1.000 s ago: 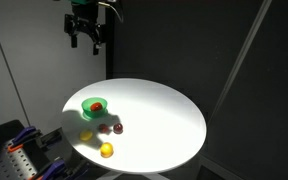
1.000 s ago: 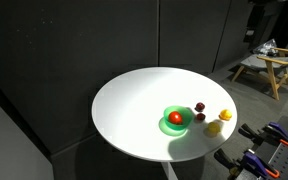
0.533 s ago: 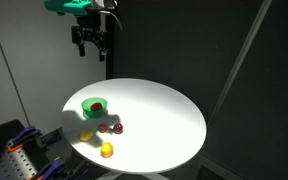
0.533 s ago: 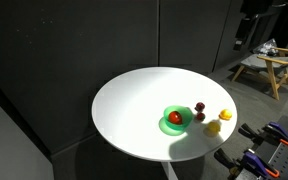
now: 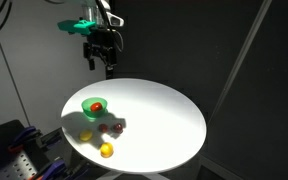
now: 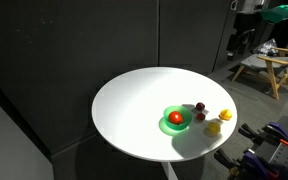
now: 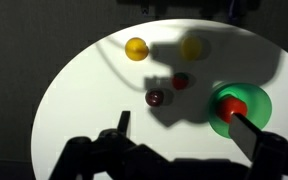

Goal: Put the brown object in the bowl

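On the near edge of the round white worktop [image 5: 174, 120] in an exterior view lie two yellow roundish pieces, one [image 5: 106, 150] bright and clear, the other [image 5: 85, 138] to its left and a little farther back. Just beyond them sit two smaller things side by side: a small red piece [image 5: 104, 127] on the left and the small dark brown roundish lump [image 5: 117, 126] on the right, close together; whether they touch cannot be told. The brown lump rests on the bare worktop, outside the bowl. Farther back and to the left stands the small round bright green bowl [image 5: 94, 107], with a bright red ball [image 5: 97, 106] lying inside it.

The wrist view looks across from the opposite side: the brown lump [image 7: 155, 98] is nearest, the small red piece [image 7: 180, 81] just past it, the green bowl [image 7: 240, 108] off to the right and the yellow pieces [image 7: 136, 49] farthest.

Highest and farthest back, the dark pincer [image 5: 102, 64] hangs in the air well above the far left rim of the worktop. In the wrist view the pincer [image 7: 184, 135] is released, its fingers [image 7: 121, 125] spread wide with nothing between them.
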You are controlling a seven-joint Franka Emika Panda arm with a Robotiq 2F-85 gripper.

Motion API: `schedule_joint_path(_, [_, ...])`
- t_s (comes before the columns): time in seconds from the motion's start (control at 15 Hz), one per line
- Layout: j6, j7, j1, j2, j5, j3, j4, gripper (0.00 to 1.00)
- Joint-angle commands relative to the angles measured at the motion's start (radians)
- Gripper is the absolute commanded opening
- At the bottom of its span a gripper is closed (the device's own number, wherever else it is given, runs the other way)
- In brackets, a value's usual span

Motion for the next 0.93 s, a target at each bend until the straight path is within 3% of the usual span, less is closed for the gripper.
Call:
schedule_joint_path(0.0, [0.05,0.049,-0.029,0.075,-0.02,0.001,0.018,1.0])
schedule_joint_path(0.87, [0.251,-0.012,-0.039,0.291,0.061,-0.03,0.052,1.0])
